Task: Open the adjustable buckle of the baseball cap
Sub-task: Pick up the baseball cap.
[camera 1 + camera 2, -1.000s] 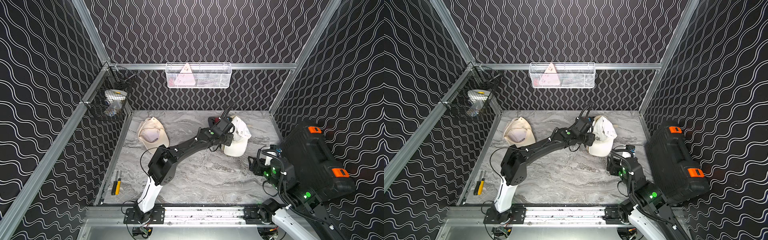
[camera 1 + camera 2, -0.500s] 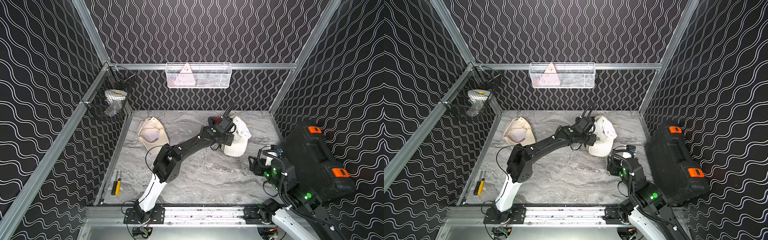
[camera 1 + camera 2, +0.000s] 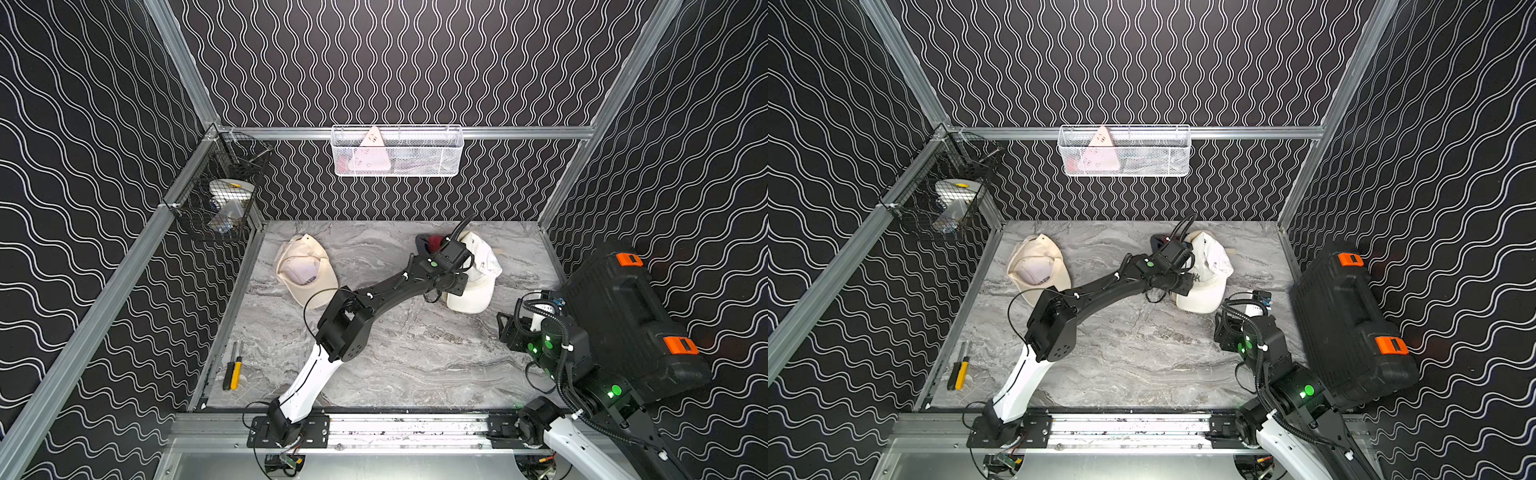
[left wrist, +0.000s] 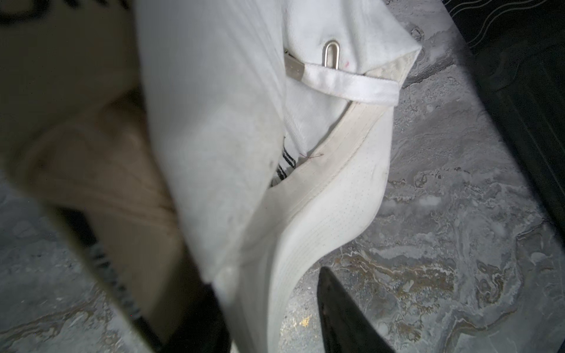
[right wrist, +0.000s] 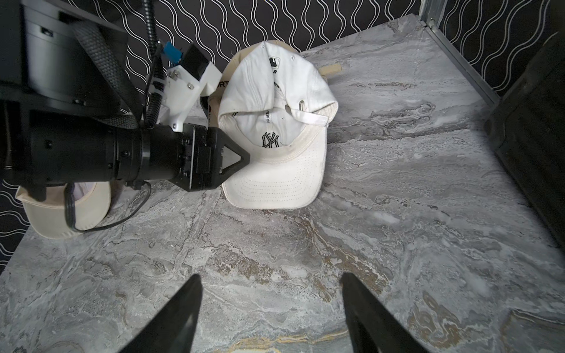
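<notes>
Cap (image 5: pixel 275 171) is being straddled by L gripper (image 4: pixel 266 284), fingers apart; R gripper (image 5: pixel 270 275) likewise, nr case (image 3: pixel 623 316). In top views cap is being part-hidden by L arm (image 3: pixel 386 291).

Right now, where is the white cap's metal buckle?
In the left wrist view the silver metal buckle sits on the rear strap of the upturned white baseball cap, at the far right of the grey marble table, near the black plastic case.

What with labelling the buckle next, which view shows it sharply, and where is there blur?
Left wrist view: buckle fairly sharp, but the white cap fabric nearest the lens is blurred; right wrist view: cap sharp, buckle small; both top views: evenly lit, cap partly behind the left arm.
</notes>
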{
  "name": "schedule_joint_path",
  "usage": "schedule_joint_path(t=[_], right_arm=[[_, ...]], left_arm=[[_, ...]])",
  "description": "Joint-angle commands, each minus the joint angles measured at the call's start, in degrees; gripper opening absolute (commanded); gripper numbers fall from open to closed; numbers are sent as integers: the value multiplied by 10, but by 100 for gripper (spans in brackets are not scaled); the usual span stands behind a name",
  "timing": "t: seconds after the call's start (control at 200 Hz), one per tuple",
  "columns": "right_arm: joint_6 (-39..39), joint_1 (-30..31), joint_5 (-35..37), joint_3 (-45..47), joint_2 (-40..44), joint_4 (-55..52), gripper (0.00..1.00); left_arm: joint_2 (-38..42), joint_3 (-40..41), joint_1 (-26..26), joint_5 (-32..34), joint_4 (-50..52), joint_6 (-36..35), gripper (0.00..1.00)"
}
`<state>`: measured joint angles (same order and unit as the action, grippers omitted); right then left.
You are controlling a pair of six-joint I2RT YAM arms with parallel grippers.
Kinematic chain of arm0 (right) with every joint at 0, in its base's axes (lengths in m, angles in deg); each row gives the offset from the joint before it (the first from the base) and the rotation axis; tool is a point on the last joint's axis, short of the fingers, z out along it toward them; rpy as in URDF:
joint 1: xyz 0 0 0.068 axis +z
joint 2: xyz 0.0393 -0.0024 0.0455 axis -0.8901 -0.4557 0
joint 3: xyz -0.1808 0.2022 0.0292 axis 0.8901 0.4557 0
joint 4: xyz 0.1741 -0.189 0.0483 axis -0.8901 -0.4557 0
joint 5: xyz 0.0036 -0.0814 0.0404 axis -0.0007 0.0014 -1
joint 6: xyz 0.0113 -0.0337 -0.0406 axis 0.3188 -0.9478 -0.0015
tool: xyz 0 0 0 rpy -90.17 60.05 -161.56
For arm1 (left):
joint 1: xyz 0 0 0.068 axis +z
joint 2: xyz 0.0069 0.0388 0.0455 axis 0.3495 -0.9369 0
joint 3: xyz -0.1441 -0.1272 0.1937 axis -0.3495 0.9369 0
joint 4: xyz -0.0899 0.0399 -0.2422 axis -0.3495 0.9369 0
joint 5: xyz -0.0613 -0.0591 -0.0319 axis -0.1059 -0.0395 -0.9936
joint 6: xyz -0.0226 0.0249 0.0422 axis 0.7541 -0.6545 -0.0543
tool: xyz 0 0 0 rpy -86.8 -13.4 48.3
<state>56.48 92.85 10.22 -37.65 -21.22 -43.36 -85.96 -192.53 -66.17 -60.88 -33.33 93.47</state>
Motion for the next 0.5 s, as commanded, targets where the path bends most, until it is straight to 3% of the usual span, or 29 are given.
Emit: schedule_joint_path(t=[0.0, 0.355, 0.495], right_arm=[[7, 1, 8, 1, 0, 14, 73], [9, 2, 10, 5, -3, 20, 73], [10, 2, 9, 4, -8, 18, 73]], left_arm=[[-6, -3, 1, 2, 10, 9, 40], [26, 29, 0, 16, -2, 7, 8], [56, 55, 0, 16, -8, 6, 0]])
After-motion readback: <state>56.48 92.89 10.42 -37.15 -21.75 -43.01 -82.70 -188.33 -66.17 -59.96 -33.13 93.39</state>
